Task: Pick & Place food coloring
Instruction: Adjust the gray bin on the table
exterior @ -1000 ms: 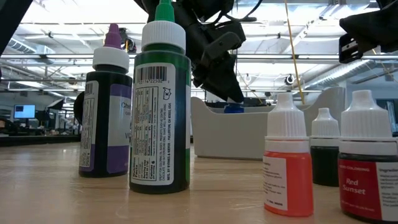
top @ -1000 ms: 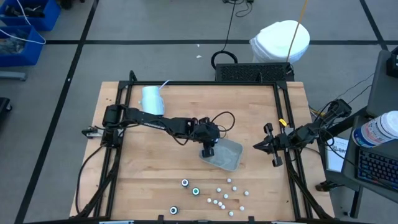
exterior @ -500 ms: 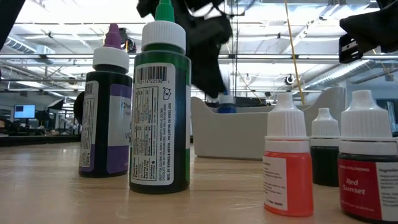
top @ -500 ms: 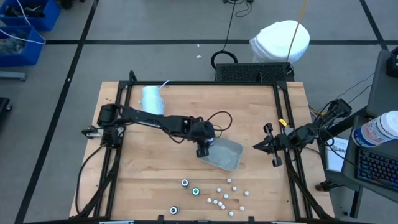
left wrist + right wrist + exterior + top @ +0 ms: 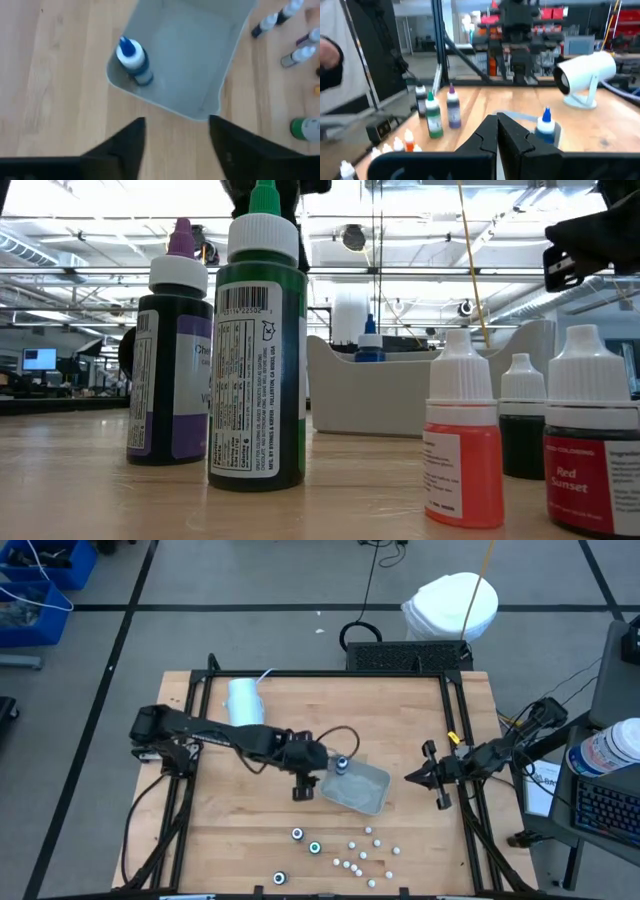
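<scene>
The food coloring bottles stand in a cluster near the table's near edge: three larger ones and several small white-capped ones. In the low view a green bottle, a purple one and an orange one stand upright in front. One blue-tipped bottle stands upright in the grey tray, in its far-left corner. My left gripper is open and hovers just left of the tray, touching nothing. My right gripper is shut and waits at the table's right side.
A pale blue cylindrical device stands on its base near the far-left corner. The tray holds only the one bottle. Black frame rails run along the table's left and right edges. Bare wood lies between the tray and the bottle cluster.
My left gripper has let go of the blue-tipped bottle and drawn back from the tray's far-left corner toward the table's left edge and a little nearer. The bottle now stands alone and upright in the tray. The right arm has kept still.
</scene>
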Motion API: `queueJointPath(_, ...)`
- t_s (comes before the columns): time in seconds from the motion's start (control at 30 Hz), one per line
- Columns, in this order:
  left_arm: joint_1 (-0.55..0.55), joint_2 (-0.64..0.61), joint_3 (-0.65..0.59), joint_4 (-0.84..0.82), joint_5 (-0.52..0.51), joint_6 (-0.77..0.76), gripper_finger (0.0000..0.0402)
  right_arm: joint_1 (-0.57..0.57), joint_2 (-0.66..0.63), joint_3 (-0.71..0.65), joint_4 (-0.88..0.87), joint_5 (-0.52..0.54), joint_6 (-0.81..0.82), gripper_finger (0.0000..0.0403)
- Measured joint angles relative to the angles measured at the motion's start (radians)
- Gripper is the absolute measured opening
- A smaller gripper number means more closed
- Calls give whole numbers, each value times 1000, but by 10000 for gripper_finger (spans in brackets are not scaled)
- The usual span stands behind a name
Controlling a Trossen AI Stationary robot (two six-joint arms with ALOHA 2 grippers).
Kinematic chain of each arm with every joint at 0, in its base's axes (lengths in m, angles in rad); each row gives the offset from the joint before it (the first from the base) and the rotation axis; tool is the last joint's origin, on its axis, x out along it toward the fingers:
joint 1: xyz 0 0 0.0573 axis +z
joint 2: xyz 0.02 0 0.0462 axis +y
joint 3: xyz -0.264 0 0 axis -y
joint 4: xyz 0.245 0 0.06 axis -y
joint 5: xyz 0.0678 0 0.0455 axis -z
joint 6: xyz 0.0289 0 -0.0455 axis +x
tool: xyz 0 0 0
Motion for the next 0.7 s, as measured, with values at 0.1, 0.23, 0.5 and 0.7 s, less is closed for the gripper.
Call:
queueJointPath(0.1,-28,23,-6,-31,-54,-44,111,0,26,0,5,18,-9,0)
queueJointPath(0.23,-41,34,-52,-21,-87,-69,16,4,60,27,-82,22,85,0)
queueJointPath(0.5,-18,33,-153,-15,-132,-151,16,35,173,55,-225,-9,346,0)
queueJointPath(0.7,15,33,-191,82,-86,-151,9,48,280,55,-217,-58,479,0)
